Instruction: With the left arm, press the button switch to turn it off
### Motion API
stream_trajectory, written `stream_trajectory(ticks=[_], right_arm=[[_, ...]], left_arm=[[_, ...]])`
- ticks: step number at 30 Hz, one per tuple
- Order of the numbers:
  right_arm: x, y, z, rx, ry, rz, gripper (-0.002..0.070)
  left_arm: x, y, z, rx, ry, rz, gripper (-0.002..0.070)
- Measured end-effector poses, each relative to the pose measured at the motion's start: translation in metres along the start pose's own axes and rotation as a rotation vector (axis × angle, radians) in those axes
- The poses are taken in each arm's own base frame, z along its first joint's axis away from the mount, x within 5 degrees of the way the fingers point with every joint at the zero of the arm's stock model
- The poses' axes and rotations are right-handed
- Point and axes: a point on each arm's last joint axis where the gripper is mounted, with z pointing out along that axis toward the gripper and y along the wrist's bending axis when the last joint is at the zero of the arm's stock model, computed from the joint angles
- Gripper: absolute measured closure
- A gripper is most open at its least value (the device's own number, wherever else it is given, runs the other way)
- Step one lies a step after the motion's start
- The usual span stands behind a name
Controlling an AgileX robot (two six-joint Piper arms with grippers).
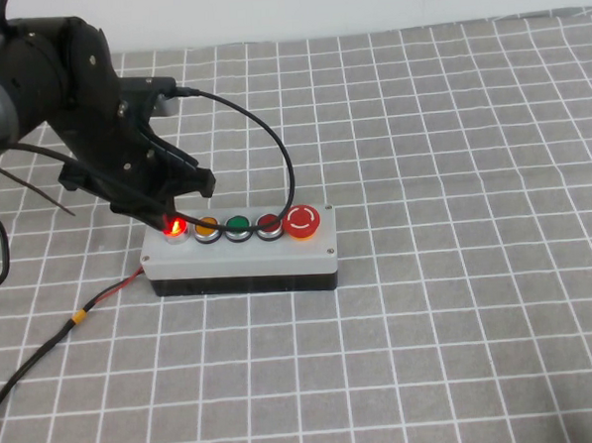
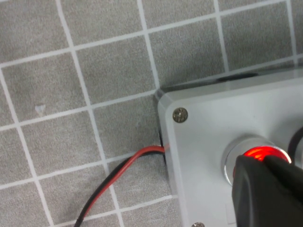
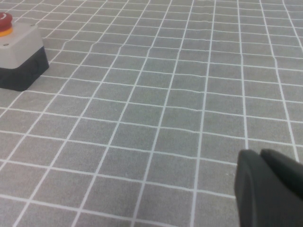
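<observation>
The button switch (image 1: 177, 227) is a small round red push button with a silver ring at the left end of the five-button row on the grey box (image 1: 240, 252). It glows red. My left gripper (image 1: 167, 220) is shut, and its tip rests on the button's top. In the left wrist view the black fingers (image 2: 265, 189) cover most of the glowing button (image 2: 258, 152). My right gripper (image 3: 265, 163) is shut and empty, low over the checked cloth, far from the box; it does not show in the high view.
On the box, right of the switch, stand an orange button (image 1: 206, 226), a green button (image 1: 237, 224), a darker red button (image 1: 267, 222) and a large red mushroom button (image 1: 302, 220). A red-and-black wire (image 1: 101, 296) leaves the box's left end. A black cable (image 1: 261, 124) loops from my left arm.
</observation>
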Motion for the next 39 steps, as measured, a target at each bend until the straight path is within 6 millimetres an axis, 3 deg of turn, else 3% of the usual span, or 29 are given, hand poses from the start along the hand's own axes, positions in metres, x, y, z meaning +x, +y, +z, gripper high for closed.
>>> stream_trajectory(ticks=[6, 9, 11, 14, 20, 24, 30, 35, 39], right_arm=[[0.0, 0.0, 0.0, 0.0, 0.0, 0.0, 0.0692], [0.0, 0.0, 0.0, 0.0, 0.0, 0.0, 0.0692], [0.0, 0.0, 0.0, 0.0, 0.0, 0.0, 0.0692], [0.0, 0.0, 0.0, 0.0, 0.0, 0.0, 0.0692], [0.0, 0.0, 0.0, 0.0, 0.0, 0.0, 0.0692], [0.0, 0.0, 0.0, 0.0, 0.0, 0.0, 0.0692], [0.0, 0.0, 0.0, 0.0, 0.0, 0.0, 0.0692], [0.0, 0.0, 0.0, 0.0, 0.0, 0.0, 0.0692], [0.0, 0.0, 0.0, 0.0, 0.0, 0.0, 0.0692]], left_arm=[[-0.002, 0.0, -0.006, -0.001, -0.005, 0.002, 0.0676], [-0.005, -0.001, -0.022, -0.004, -0.045, 0.005, 0.0676], [-0.007, -0.001, -0.041, -0.005, -0.102, 0.007, 0.0676], [-0.003, -0.003, -0.085, -0.008, -0.234, 0.012, 0.0676], [0.023, -0.007, -0.163, -0.011, -0.428, 0.02, 0.0676], [0.054, -0.01, -0.204, -0.013, -0.524, 0.024, 0.0676], [0.129, -0.013, -0.251, -0.015, -0.649, 0.03, 0.0676], [0.2, -0.015, -0.26, -0.016, -0.729, 0.032, 0.0676], [0.256, -0.015, -0.252, -0.019, -0.796, 0.034, 0.0676]])
